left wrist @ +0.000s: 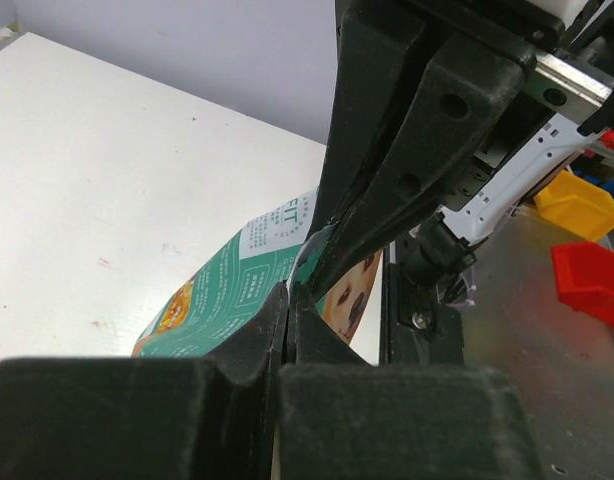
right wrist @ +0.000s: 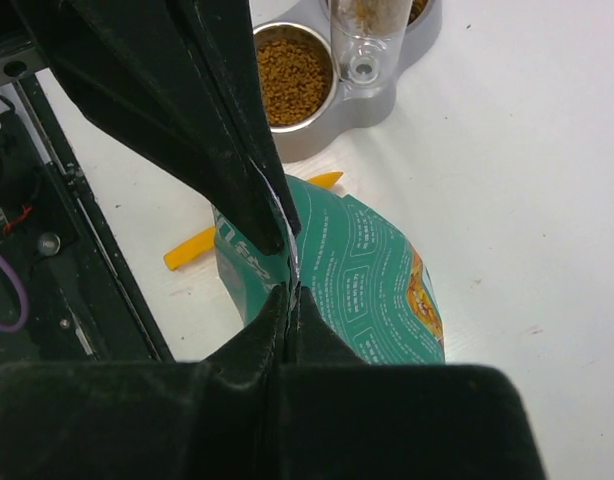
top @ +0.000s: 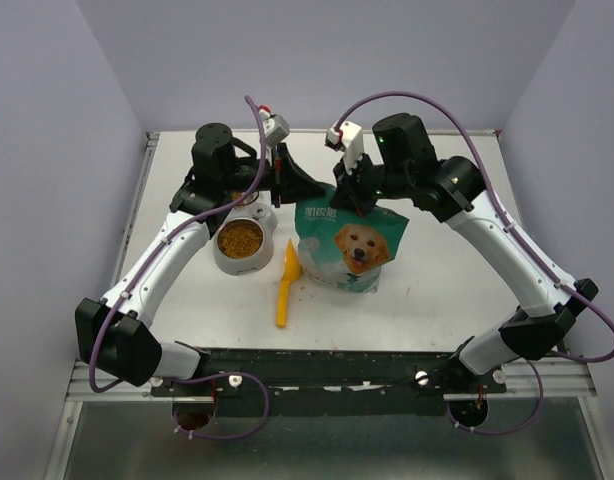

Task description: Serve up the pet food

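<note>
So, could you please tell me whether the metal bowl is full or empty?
Full: brown kibble fills the bowl almost to its rim, seen in the top and right wrist views.

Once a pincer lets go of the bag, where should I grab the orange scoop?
By its narrow handle, the end of the orange scoop pointing toward the arm bases. Come straight down, fingers across its width: it lies flat on the table, and the bowl and bag flank its wider far end, probably leaving more room near the handle.
</note>
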`<state>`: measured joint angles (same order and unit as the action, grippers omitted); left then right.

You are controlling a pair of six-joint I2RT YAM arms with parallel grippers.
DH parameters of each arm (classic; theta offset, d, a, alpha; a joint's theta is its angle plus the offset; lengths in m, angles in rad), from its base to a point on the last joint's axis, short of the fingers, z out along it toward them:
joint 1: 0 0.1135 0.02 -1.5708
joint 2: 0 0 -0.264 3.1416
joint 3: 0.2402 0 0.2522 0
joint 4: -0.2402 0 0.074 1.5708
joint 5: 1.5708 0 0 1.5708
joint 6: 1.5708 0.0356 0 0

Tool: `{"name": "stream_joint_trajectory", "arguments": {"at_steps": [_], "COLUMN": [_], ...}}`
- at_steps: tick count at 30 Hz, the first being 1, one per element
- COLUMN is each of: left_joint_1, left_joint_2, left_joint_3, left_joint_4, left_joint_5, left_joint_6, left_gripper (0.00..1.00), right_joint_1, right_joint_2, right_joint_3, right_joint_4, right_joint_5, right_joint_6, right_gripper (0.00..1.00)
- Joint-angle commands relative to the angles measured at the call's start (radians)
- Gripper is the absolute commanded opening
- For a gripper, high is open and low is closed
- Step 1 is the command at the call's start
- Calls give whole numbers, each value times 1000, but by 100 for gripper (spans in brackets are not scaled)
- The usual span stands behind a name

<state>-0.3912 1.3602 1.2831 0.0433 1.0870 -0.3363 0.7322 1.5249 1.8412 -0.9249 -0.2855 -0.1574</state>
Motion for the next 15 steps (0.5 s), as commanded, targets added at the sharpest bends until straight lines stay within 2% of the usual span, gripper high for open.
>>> {"name": "stream_joint_trajectory", "arguments": {"at_steps": [1,3,4,5,8,12,15], "left_joint_1": [-18,-12,-8,-6,-3,12,35], "left_joint_2": [-25,-38,-41,-42,-46,-50,-55], "left_joint_3": [39,32,30,30,27,13,-1], "left_joint_4": [-166,-174,-175,-180,-180,-123,-50], "left_joint_5": [-50,-65,-61,-64,-75,-81,-84], "left_joint_6": [178,191,191,194,192,146,82], "left_gripper": [0,0,0,0,0,0,0], "right_joint_1": [-4,-4,-4,-4,-4,-4,-4], "right_joint_2": [-19,-37,-49,-58,-88,-98,-101], "right_joint_3": [39,26,21,15,-3,-29,-40], "right_joint_4": [11,-2,-9,-17,-40,-66,-74], "right_joint_5": [121,172,193,218,246,278,324], "right_joint_6": [10,10,10,15,15,9,5], "right_gripper": [12,31,36,37,37,25,24]}}
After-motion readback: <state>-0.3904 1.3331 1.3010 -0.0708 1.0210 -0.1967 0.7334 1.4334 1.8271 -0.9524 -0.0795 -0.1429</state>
